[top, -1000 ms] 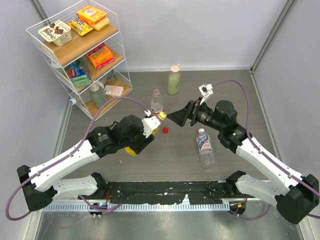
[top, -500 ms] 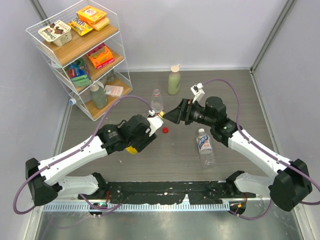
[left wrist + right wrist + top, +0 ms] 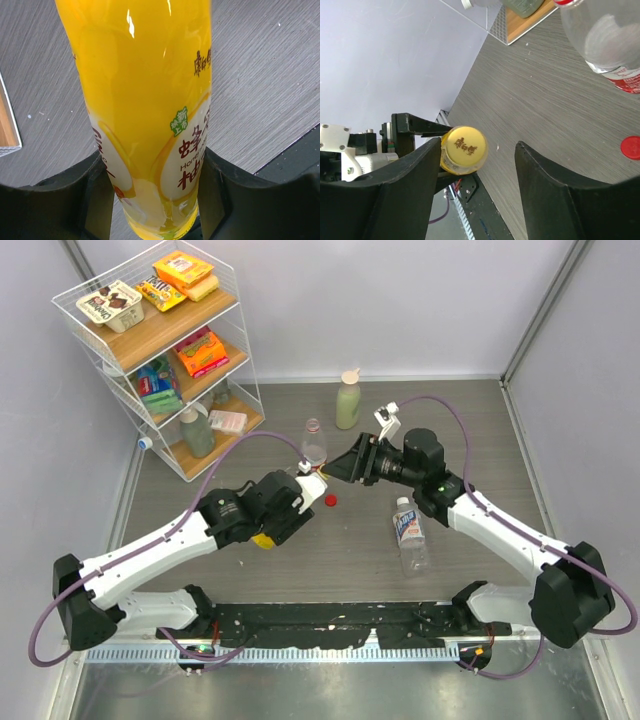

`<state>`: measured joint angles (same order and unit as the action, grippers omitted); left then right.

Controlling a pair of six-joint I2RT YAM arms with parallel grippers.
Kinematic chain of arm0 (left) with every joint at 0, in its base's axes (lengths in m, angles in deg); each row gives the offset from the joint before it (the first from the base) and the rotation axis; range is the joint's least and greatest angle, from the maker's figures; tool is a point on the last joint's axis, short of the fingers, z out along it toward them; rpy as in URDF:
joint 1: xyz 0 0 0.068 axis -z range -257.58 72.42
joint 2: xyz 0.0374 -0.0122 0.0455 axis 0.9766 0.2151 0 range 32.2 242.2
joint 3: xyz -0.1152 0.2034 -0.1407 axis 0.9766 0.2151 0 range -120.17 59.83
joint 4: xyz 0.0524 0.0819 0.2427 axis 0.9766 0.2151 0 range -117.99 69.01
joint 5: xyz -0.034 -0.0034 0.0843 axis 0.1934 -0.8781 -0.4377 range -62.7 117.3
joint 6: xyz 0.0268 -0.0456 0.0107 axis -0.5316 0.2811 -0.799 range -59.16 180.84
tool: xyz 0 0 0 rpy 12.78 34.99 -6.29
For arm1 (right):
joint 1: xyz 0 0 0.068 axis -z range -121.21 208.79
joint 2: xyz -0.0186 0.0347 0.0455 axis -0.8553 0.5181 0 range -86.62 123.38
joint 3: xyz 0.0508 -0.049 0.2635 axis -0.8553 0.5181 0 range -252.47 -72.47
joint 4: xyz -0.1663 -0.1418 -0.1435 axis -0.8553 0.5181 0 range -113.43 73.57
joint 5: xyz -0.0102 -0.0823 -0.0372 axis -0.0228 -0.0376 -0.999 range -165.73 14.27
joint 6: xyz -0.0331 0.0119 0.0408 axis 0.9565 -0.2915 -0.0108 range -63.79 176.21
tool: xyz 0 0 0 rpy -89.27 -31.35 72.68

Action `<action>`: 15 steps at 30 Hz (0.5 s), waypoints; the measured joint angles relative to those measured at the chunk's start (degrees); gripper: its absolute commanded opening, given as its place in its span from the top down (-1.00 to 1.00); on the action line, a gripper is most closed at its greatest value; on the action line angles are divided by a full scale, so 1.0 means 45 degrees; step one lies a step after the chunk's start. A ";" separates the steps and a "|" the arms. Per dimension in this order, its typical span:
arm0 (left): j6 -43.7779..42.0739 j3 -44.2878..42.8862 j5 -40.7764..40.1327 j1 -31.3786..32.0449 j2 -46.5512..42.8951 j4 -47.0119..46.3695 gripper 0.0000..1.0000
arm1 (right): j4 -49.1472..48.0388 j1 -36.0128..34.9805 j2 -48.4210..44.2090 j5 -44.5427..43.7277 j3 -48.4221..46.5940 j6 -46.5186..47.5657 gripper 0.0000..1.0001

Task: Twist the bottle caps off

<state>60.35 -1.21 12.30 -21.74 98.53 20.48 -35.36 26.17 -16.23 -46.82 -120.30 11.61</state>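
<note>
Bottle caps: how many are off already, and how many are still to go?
One looks done: the red cap lies loose on the table near a clear bottle that looks uncapped. In hand: the left gripper clamps the yellow bottle while the right gripper straddles its yellow cap, not yet gripping. Left: the pale cap on the lying water bottle.

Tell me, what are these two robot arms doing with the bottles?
The left gripper holds a clear plastic bottle of yellow juice by its body. The right gripper sits open around that bottle's round yellow screw cap, not yet clamped on it. A small red plastic cap already lies loose on the grey table, near a standing clear bottle.
</note>
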 measured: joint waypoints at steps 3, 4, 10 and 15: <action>0.0000 0.0000 0.0010 0.0000 0.0078 -0.0005 1.00 | -0.0219 0.0000 0.0282 0.0189 -0.0189 -0.0199 -0.22; 0.0000 0.0000 0.0015 0.0000 0.0112 -0.0005 1.00 | -0.0296 0.0000 0.0389 0.0248 -0.0248 -0.0257 -0.20; 0.0000 0.0000 0.0049 0.0000 0.0253 -0.0005 1.00 | -0.0393 -0.0068 0.0559 0.0525 -0.0301 -0.0481 0.06; 0.0000 0.0000 0.0049 0.0000 0.0267 0.0000 1.00 | -0.0389 -0.0097 0.0559 0.0709 -0.0321 -0.0495 0.38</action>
<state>60.35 -1.21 12.52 -21.74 99.73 20.48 -37.11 25.74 -13.71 -43.63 -121.74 9.38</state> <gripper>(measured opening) 0.582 0.416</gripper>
